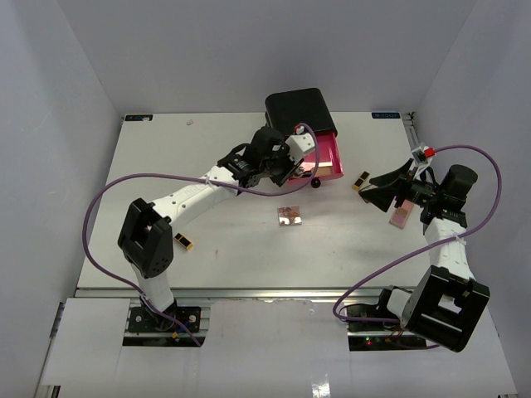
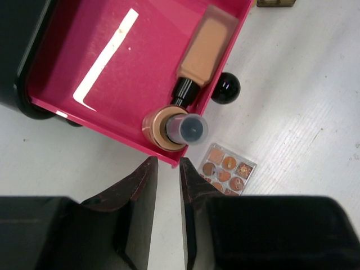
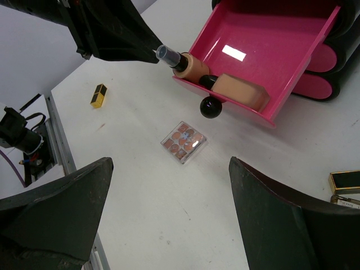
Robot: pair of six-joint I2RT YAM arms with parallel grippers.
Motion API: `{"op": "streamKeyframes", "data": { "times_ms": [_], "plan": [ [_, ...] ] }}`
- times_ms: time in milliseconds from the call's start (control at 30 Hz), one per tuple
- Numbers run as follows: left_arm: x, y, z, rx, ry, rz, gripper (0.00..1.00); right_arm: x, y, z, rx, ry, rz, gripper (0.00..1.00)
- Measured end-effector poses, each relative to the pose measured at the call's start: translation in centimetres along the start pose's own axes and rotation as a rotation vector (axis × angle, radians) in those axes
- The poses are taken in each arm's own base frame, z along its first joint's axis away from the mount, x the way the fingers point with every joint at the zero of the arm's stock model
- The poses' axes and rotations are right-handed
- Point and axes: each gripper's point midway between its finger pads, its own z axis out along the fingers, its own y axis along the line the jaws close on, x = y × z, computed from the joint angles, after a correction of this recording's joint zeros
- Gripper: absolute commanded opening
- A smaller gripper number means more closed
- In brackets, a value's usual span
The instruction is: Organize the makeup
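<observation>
1. Left gripper (image 2: 167,183) hangs over the near corner of the open pink drawer (image 2: 107,67). Its fingers (image 2: 145,194) are parted by a narrow slit with nothing between them.
2. Small brown bottle (image 2: 169,126) sits in that drawer corner, tilted against the front wall, with its clear cap just beyond the left fingertips. From the right wrist view I cannot tell whether cap and tips touch.
3. Tan tube (image 2: 203,50) lies flat in the drawer beside the bottle, along the front wall behind the black knob (image 2: 225,88).
4. The drawer is pulled out of the black box (image 1: 299,108) at the far side of the table (image 1: 166,166).
5. Square palette (image 1: 289,216) lies flat on the table near the drawer front, apart from it.
6. Right gripper (image 1: 383,192) hovers at the right side, its fingers spread wide and holding nothing.
7. One lipstick tube (image 1: 360,181) lies just beside the right gripper. Another lipstick (image 1: 183,241) lies far left, near the left arm's elbow.
8. Pink compact (image 1: 401,217) rests on the table close under the right wrist.
</observation>
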Motion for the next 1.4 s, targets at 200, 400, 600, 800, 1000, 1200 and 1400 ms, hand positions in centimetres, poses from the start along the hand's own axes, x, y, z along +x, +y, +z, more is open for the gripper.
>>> {"op": "streamKeyframes", "data": {
  "times_ms": [200,400,600,800,1000,1200,1400],
  "plan": [
    [1.9,-0.6,0.1,0.016,0.038,0.009,0.55,0.0,0.0,0.0,0.000,0.000,0.000,0.90],
    [1.2,-0.3,0.5,0.010,0.007,0.021,0.58,0.0,0.0,0.0,-0.001,0.000,0.000,0.90],
    [1.6,-0.1,1.7,0.003,0.011,0.030,0.57,0.0,0.0,0.0,-0.001,0.000,0.002,0.90],
    [0.3,0.3,1.8,-0.005,-0.019,0.036,0.57,0.1,-0.1,0.0,-0.003,0.001,0.008,0.90],
    [-1.8,0.5,1.6,-0.005,-0.073,0.039,0.57,0.1,-0.1,-0.1,-0.003,0.000,0.008,0.90],
    [-2.5,0.5,1.8,0.002,-0.092,0.042,0.50,0.1,-0.1,-0.1,-0.003,0.000,0.008,0.90],
    [-2.0,0.5,2.7,0.006,-0.076,0.039,0.43,0.1,-0.1,-0.1,-0.003,0.000,0.008,0.90]
  ]
}}
